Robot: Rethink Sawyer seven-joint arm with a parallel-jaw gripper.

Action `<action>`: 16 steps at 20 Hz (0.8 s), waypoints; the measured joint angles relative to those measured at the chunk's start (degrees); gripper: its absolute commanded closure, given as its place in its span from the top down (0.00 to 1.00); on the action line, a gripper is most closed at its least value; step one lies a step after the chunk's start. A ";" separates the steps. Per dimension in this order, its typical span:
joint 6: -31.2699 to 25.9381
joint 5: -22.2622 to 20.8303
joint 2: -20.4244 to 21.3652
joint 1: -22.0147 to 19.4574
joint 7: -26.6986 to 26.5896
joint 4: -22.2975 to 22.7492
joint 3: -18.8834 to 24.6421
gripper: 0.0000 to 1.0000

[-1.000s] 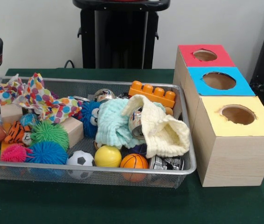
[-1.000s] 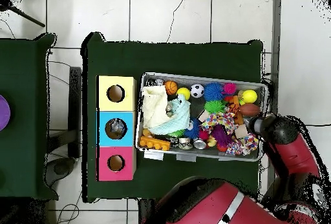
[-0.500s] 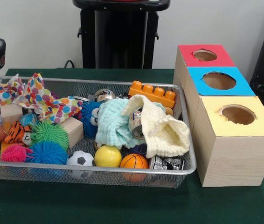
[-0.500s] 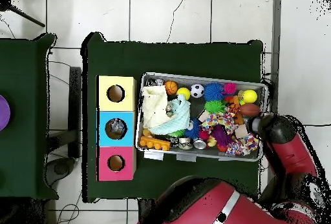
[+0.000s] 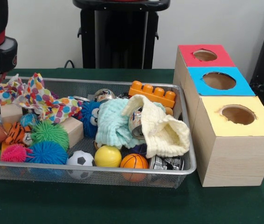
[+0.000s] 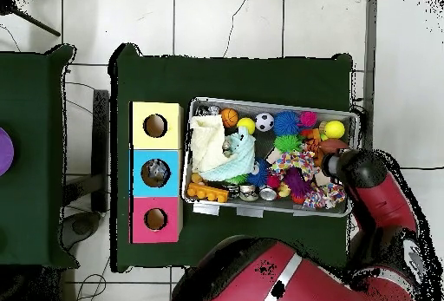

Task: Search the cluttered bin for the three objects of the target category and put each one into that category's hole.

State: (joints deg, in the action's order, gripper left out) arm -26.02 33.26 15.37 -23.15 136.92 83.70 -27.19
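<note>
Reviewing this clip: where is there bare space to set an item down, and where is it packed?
Bare green table runs along the front of the wire bin and the yellow box. A strip also lies behind the bin, toward the pedestal. The bin itself is packed edge to edge with balls, cloths and cans; no bare floor shows.

A wire mesh bin (image 5: 183,140) brims with balls, spiky toys, cloths and cans. Beside it stand three boxes with round holes: red-topped box (image 5: 205,56), blue-topped box (image 5: 219,81), yellow-topped box (image 5: 237,116).
</note>
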 measured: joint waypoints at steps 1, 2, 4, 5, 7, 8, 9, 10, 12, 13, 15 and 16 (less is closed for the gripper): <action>-0.37 0.00 0.02 0.09 0.00 -0.01 -0.12 1.00; -1.05 0.00 0.06 0.26 0.00 0.00 -0.36 1.00; -2.96 0.00 0.22 0.59 0.00 -0.01 -0.81 1.00; -3.45 0.00 0.26 0.64 0.00 -0.01 -0.87 1.00; -4.06 0.00 0.26 0.62 0.00 -0.01 -0.87 1.00; -4.08 0.00 0.19 0.61 0.00 -0.01 -0.87 1.00; -4.08 0.01 0.15 0.61 0.00 -0.01 -0.88 1.00; -4.08 0.00 0.09 0.59 0.00 -0.01 -0.88 1.00; -4.08 0.01 -0.13 0.54 0.00 -0.01 -0.87 1.00; -4.08 0.01 -0.29 0.47 0.00 -0.02 -0.84 1.00; -4.08 0.01 -0.58 0.31 0.00 -0.02 -0.84 1.00; -4.07 0.04 -0.81 0.19 0.00 -0.04 -0.84 1.00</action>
State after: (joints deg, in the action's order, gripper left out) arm -30.09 33.29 14.56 -22.96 136.92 83.66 -28.03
